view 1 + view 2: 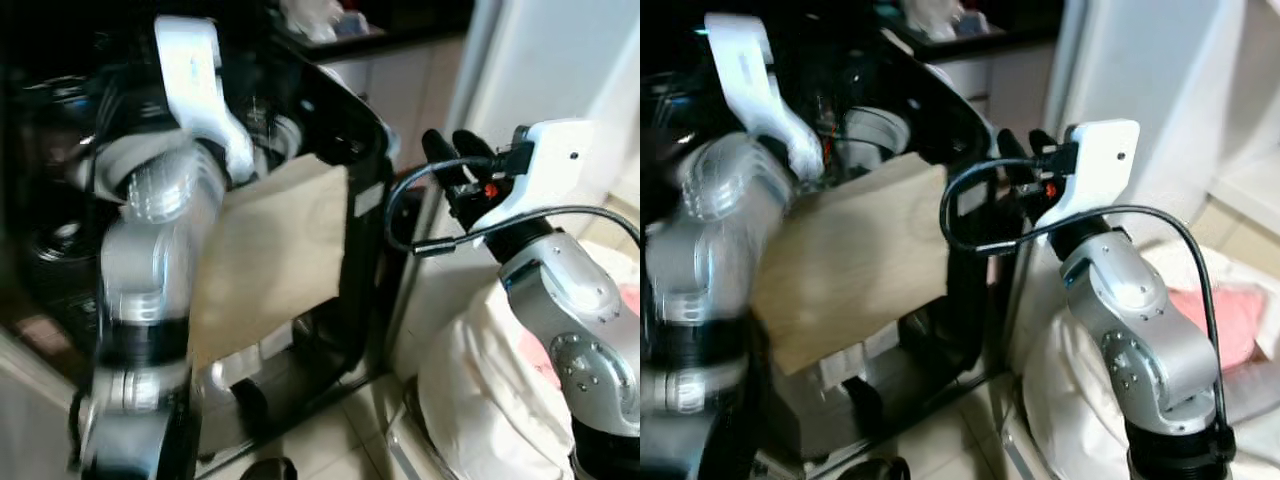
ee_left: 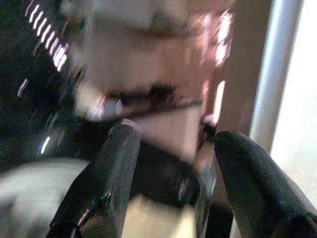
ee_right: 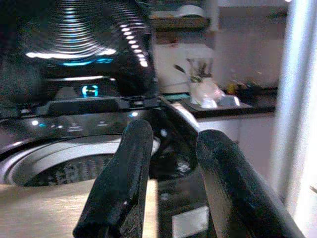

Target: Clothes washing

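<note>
Beside the black washer (image 1: pixel 340 130), right claw (image 1: pixel 457 150) hangs open.

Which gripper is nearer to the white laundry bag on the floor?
The right. The right gripper is raised above the white laundry bag, beside the washing machine. The left gripper is over the machine, farther off.

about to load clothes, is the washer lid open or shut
Open: the right wrist view looks past the right hand into the washing machine's bare drum, with the lid raised behind it.
</note>
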